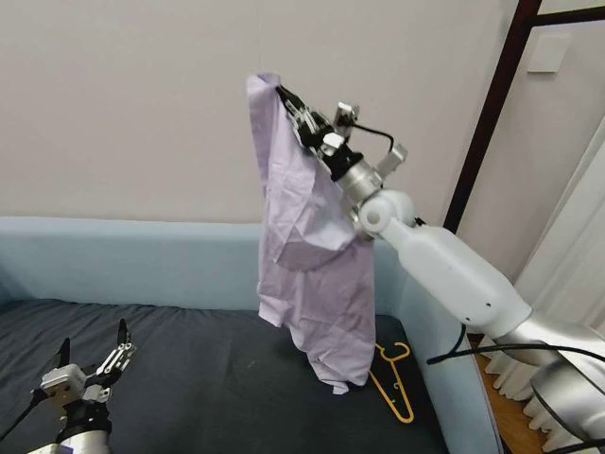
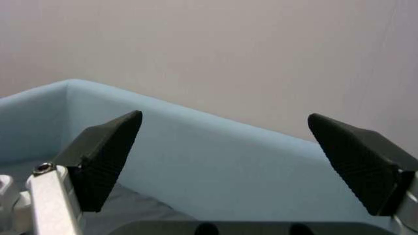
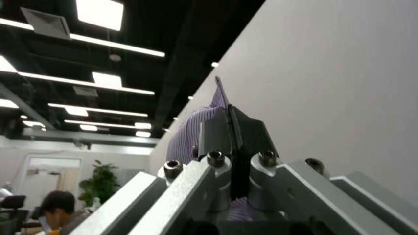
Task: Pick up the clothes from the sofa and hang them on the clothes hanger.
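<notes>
Fingers of the right pincer (image 1: 284,95) are pressed together on the top edge of a lavender garment (image 1: 312,255), holding it high in front of the pale wall. In the right wrist view the same pincer (image 3: 230,122) is narrow, with finely striped lavender cloth (image 3: 193,129) bunched beside and between its fingers.

From that grip the garment hangs straight down below the pincer in loose folds, in front of the sofa's light blue back (image 1: 142,260). Its lowest corner ends over the dark seat cushion (image 1: 189,369); whether it touches the cushion cannot be told.

The sofa holds one loose thing: a yellow hanger (image 1: 397,378) lying flat on the seat, far below the right pincer and just beside the garment's lowest corner, near the sofa's right end.

A dark upright post (image 1: 492,113) stands beyond the right arm, further right than the pincer.

The left pincer (image 1: 90,364) is well above the near left part of the seat, well apart from the garment, its fingers spread wide around nothing. In the left wrist view its two ribbed pads (image 2: 104,156) stand far apart, with the sofa's blue back (image 2: 196,171) seen beyond them.
</notes>
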Available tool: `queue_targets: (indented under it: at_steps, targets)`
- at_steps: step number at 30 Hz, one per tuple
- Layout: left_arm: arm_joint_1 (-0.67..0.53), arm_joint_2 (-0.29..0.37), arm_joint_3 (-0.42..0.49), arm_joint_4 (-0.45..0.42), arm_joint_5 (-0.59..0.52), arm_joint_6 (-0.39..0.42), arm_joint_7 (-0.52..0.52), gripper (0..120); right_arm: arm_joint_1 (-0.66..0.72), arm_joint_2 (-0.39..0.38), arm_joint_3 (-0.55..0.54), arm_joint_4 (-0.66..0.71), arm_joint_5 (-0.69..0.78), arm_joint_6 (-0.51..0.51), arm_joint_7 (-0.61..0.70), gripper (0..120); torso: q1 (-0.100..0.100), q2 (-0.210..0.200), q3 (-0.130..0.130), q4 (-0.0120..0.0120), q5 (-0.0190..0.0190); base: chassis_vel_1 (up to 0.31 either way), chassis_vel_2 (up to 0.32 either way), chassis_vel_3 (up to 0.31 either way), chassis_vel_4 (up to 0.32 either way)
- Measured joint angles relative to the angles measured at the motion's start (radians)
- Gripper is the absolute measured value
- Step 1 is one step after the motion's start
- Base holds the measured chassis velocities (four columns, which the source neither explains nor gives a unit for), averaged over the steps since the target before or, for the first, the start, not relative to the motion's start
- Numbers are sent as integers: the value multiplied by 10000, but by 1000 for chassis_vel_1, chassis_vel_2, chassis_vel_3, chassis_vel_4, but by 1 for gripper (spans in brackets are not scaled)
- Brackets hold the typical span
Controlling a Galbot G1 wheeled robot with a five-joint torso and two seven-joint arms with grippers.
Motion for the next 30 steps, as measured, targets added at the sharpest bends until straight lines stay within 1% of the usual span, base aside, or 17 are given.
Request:
queue_targets:
  at_steps: [2, 3, 7, 8, 10, 12, 13, 16, 17, 19, 21, 23, 26, 27, 28, 29, 30]
  targets:
    - [-23, -44, 35, 67, 34, -14, -2, 100, -680, -275, 50, 541, 157, -44, -107, 0, -1, 1, -1, -3, 3, 0, 0, 0, 0]
    - [-23, -44, 35, 67, 34, -14, -2, 100, -680, -275, 50, 541, 157, -44, -107, 0, -1, 1, -1, -3, 3, 0, 0, 0, 0]
    - [-155, -139, 255, 174, 225, -20, -3, 100, -2872, -1400, 76, 1024, -332, 41, -704, 0, 0, 0, 0, -12, 13, 0, 0, 0, 0]
    - [-155, -139, 255, 174, 225, -20, -3, 100, -2872, -1400, 76, 1024, -332, 41, -704, 0, 0, 0, 0, -12, 13, 0, 0, 0, 0]
    - [-237, -201, 410, 224, 374, -20, -3, 100, -4371, -1882, 268, 679, -1109, 203, -1413, 0, -1, 0, 0, -11, 8, 0, 0, 0, 0]
    - [-305, -245, 526, 264, 482, -13, -5, 100, -5677, -2025, 547, -15, -1882, 387, -2035, 0, -1, -1, 2, -14, 16, 0, 0, 0, 0]
    - [-305, -245, 526, 264, 482, -13, -5, 100, -5677, -2025, 547, -15, -1882, 387, -2035, 0, -1, -1, 2, -14, 16, 0, 0, 0, 0]
    - [-396, -292, 729, 306, 665, 35, -8, 100, -7609, -1821, 1165, -1549, -3519, 946, -2573, 0, -1, 0, 0, -12, 8, 0, 0, 0, 0]
    - [-396, -292, 729, 306, 665, 35, -8, 100, -7609, -1821, 1165, -1549, -3519, 946, -2573, 0, -1, 0, 0, -12, 8, 0, 0, 0, 0]
    - [-413, -305, 794, 311, 727, 67, -8, 100, -8426, -1512, 1502, -2262, -4388, 1331, -2623, 0, -1, 0, 0, -6, 11, 0, 0, 0, 0]
    - [-411, -311, 821, 311, 752, 84, -13, 100, -9002, -1249, 1779, -2678, -5004, 1562, -2559, 0, -1, 0, 0, -7, 7, 0, 0, 0, 0]
    - [-406, -312, 830, 311, 758, 85, -13, 100, -9175, -1155, 1854, -2787, -5205, 1626, -2451, 0, -1, 0, 0, -7, 8, 0, 0, 0, 0]
    - [-347, -310, 837, 303, 766, 87, -34, 100, -9576, -782, 2171, -3232, -6321, 1802, -1662, 0, -2, 0, 0, -5, 6, 0, 0, 0, 0]
    - [-323, -300, 836, 285, 765, 85, -40, 100, -9608, -687, 2243, -3344, -6938, 1844, -1042, 0, -2, 0, 0, -4, 6, 0, 0, 0, 0]
    - [-323, -300, 836, 285, 765, 85, -40, 100, -9608, -687, 2243, -3344, -6938, 1844, -1042, 0, -2, 0, 0, -4, 6, 0, 0, 0, 0]
    - [-312, -291, 833, 277, 761, 81, -40, 100, -9622, -659, 2255, -3358, -7254, 1842, -639, 0, -1, 0, -1, -3, 6, 0, 0, 0, 0]
    - [-284, -264, 810, 253, 734, 74, -44, 100, -9675, -643, 2268, -3320, -8002, 1727, 382, 0, -1, 1, 0, -3, 6, 0, 0, 0, 0]
